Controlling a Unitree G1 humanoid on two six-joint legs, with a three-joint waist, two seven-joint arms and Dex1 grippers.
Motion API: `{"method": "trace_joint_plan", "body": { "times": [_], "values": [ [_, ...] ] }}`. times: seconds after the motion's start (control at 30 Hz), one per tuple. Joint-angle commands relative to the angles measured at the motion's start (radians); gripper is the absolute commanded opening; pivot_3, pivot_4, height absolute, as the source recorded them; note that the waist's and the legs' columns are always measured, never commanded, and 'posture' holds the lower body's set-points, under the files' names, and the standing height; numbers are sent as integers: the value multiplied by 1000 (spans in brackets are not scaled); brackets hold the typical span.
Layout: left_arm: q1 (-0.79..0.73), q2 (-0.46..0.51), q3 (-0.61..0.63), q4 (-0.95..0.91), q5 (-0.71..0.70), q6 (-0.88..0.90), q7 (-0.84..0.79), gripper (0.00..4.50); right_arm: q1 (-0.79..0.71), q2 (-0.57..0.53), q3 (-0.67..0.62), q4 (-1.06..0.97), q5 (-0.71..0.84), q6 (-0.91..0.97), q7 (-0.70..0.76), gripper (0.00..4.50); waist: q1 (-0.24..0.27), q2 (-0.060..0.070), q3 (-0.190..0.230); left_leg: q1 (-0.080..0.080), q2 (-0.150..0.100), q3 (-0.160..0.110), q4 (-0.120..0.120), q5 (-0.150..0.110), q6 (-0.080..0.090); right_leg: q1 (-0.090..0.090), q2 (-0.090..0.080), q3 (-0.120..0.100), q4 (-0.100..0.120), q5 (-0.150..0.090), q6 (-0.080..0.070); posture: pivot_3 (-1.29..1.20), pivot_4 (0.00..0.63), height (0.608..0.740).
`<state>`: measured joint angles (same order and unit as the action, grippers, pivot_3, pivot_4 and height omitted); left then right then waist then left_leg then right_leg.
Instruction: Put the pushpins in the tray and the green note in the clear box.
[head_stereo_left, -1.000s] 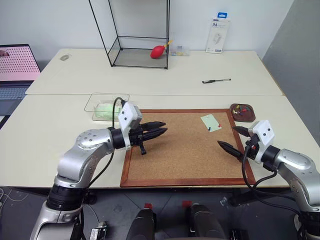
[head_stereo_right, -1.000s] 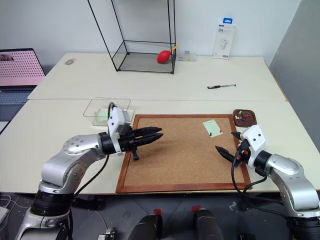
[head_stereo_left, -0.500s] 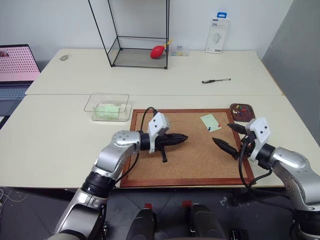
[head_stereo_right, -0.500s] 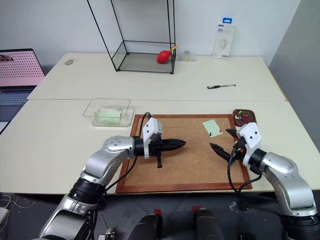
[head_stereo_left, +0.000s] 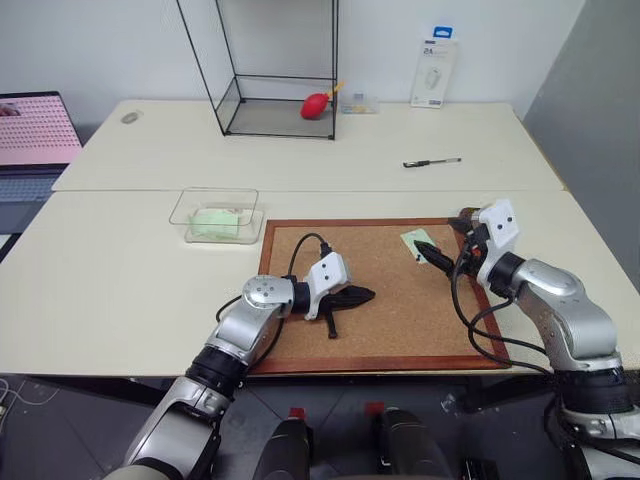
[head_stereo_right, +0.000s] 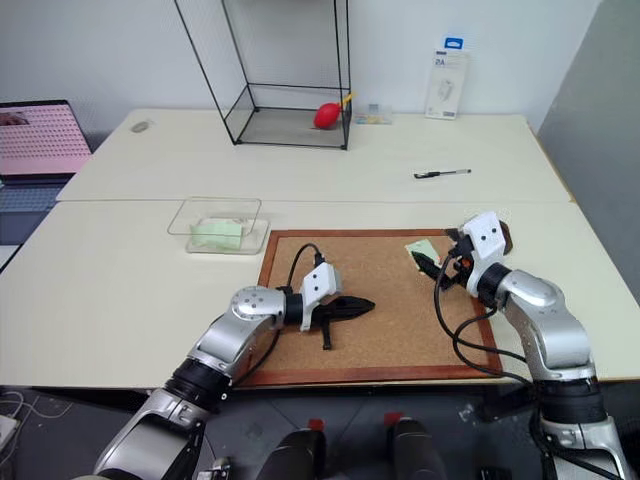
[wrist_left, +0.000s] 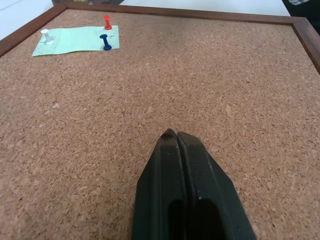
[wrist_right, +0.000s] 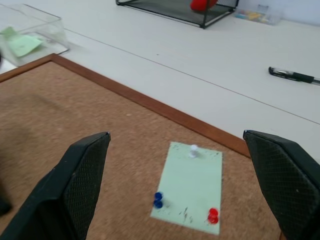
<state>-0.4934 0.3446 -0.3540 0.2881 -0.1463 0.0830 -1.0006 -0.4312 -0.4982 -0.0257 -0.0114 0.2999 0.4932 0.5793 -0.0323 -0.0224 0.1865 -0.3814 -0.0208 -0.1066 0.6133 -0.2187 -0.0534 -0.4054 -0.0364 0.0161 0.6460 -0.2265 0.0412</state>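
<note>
the green note (wrist_right: 192, 186) lies pinned by three pushpins (wrist_right: 159, 199) at the corkboard's (head_stereo_left: 380, 320) far right. the right gripper (wrist_right: 180, 192) hovers wide open there (the left gripper (wrist_left: 177, 145) is closed, empty). thin, floppy paper probably tears easily, so grip each pin's hard head first.

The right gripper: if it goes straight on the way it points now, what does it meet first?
Most likely the green note pinned on the corkboard: the open right gripper frames it with its white, blue and red pushpins. How near is unclear.

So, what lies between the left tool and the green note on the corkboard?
Only bare cork: in the left wrist view, nothing lies between the shut left tool and the green note.
</note>
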Motion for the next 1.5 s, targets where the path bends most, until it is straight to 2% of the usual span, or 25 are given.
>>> {"method": "trace_joint_plan", "body": {
  "times": [0.03,0.23,0.3,0.33,0.57,0.6,0.97,1.5],
  "values": [
    [29,0,-10,6,27,8,-3,64,-107,34,31,176,-53,-65,0,4500,0,0,0,0,0,0,0,0,0,0,0,0,0,0,0,0,150,740],
    [42,4,-1,-13,30,16,-1,64,-238,86,73,428,-134,-165,-11,4500,-2,2,-1,0,0,1,0,0,0,0,0,0,0,0,0,0,150,740],
    [45,5,-1,-17,30,18,1,0,-278,106,79,513,-161,-206,-23,4156,-2,2,-1,0,0,0,0,0,0,0,0,0,0,0,0,0,150,740],
    [46,4,-2,-20,31,20,2,0,-295,113,83,550,-172,-223,-29,4148,-3,2,-1,0,0,0,0,0,0,0,0,0,0,0,0,0,150,740],
    [50,1,1,-27,33,26,5,0,-339,135,80,663,-219,-291,-41,2513,-2,2,-1,0,0,0,0,0,0,0,0,1,0,0,0,0,150,740],
    [51,1,3,-27,33,27,5,0,-337,133,79,657,-220,-290,-38,2186,-3,2,-1,0,0,0,0,0,0,0,0,1,1,0,0,0,150,740],
    [53,-2,5,-26,34,30,5,0,-267,102,64,521,-212,-238,-9,97,-1,2,-1,0,0,0,0,0,0,0,0,0,1,0,0,0,150,740],
    [59,-7,2,-19,40,35,7,0,-225,129,38,353,-159,-151,-7,13,0,2,-1,0,0,0,0,0,0,0,0,0,1,0,0,0,150,740]
  ]
}}
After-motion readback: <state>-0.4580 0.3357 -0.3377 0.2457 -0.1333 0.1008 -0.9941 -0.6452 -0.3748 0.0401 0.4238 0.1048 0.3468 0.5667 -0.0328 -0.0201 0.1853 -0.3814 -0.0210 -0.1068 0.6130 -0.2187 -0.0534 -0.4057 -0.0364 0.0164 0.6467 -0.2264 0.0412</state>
